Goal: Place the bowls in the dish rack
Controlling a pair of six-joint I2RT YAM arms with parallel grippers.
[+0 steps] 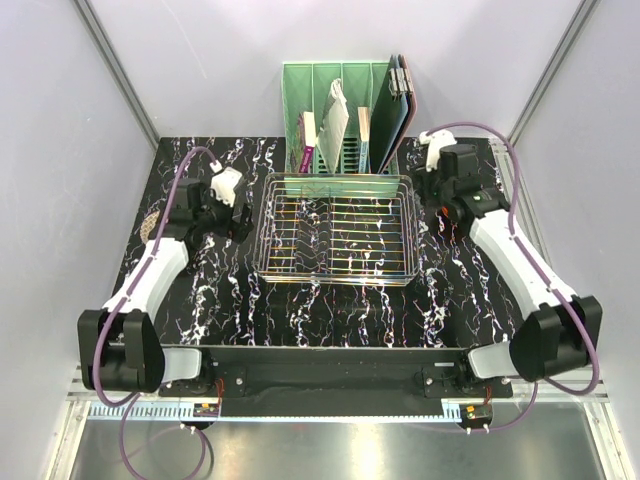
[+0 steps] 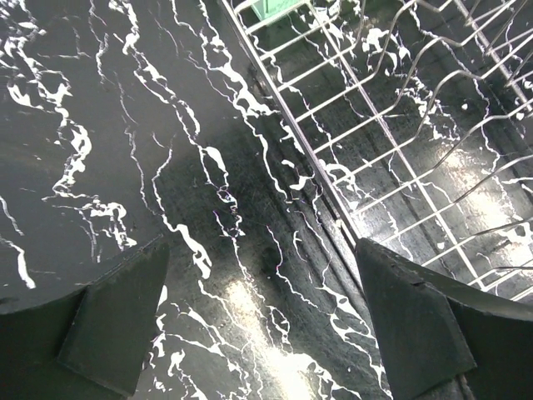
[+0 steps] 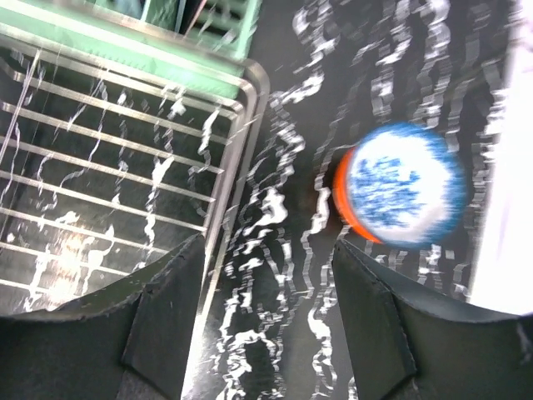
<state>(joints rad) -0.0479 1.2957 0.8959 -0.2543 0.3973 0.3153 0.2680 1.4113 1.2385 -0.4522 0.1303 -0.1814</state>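
2 bowls show in the right wrist view, both blurred: a blue-and-white bowl point(image 3: 404, 185) and, peeking out as a crescent along its left edge, an orange-red bowl point(image 3: 341, 204). They overlap, but whether one sits in the other cannot be told. Both lie on the black marbled table point(image 1: 330, 310), just to the right of the dish rack point(image 1: 335, 230) and outside it. The chrome wire rack stands in the middle of the table with no bowl in it.

The right gripper point(image 3: 268, 250) hangs above the bare strip between the rack's right rim and the 2 bowls, its fingers spread with nothing between them. The left gripper point(image 2: 260, 250) is beside the rack's left rim, its fingers spread wide over bare tabletop, gripping nothing.

Behind the rack stands a green slotted organizer point(image 1: 345, 115) with flat items upright in it. At the table's left edge, partly hidden by the left arm, lies a pale patterned round thing point(image 1: 151, 224).
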